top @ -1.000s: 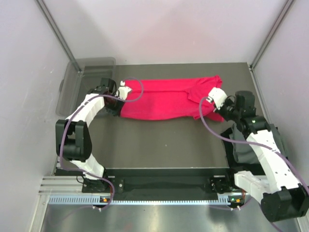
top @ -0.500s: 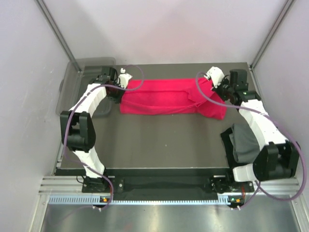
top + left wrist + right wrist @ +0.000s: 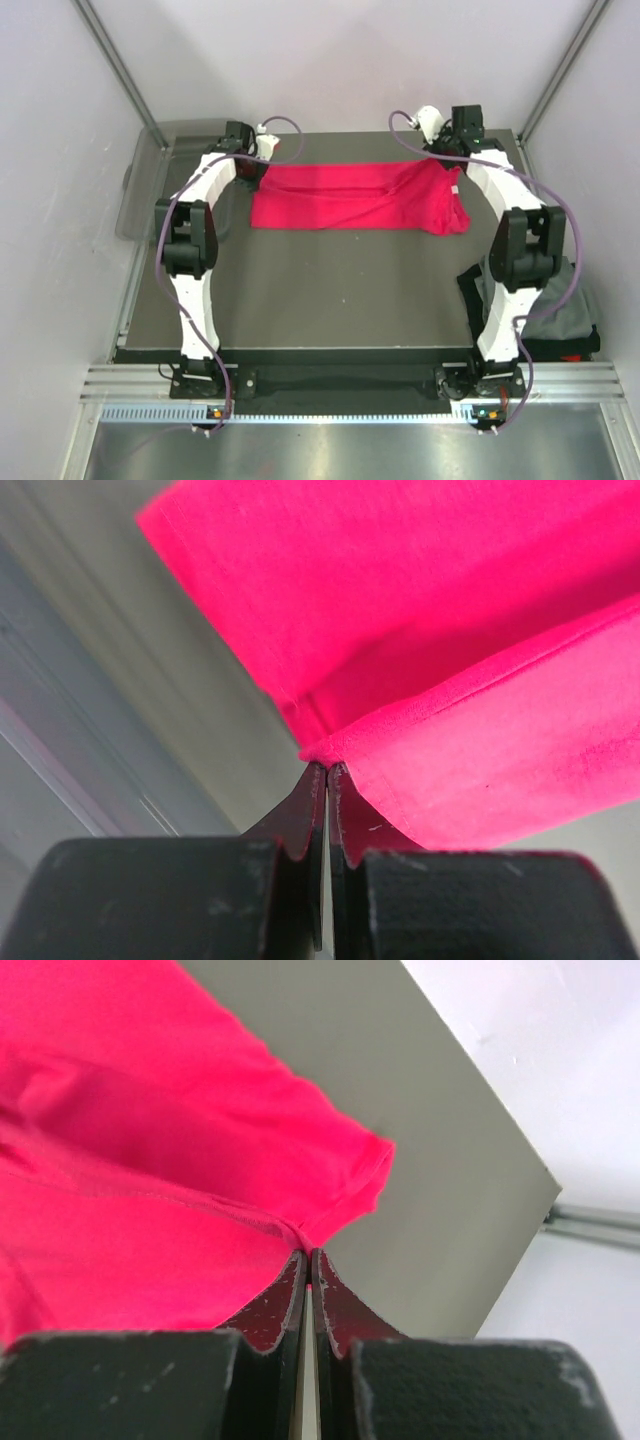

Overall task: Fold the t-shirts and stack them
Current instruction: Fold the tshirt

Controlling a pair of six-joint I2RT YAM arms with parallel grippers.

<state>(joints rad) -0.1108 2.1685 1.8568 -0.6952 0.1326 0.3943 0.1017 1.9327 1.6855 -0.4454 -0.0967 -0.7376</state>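
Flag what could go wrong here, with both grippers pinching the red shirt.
1. The left gripper and right gripper hold only the edge of the red t-shirt, so either pinch may slip mid-fold.
2. The shirt is bunched at the right gripper's end, so the fold may come out crooked.

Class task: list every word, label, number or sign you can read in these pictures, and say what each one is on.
None can be read. The red shirt shows no print or legible tag in any view. The grey shirt and the bin carry no visible marks.
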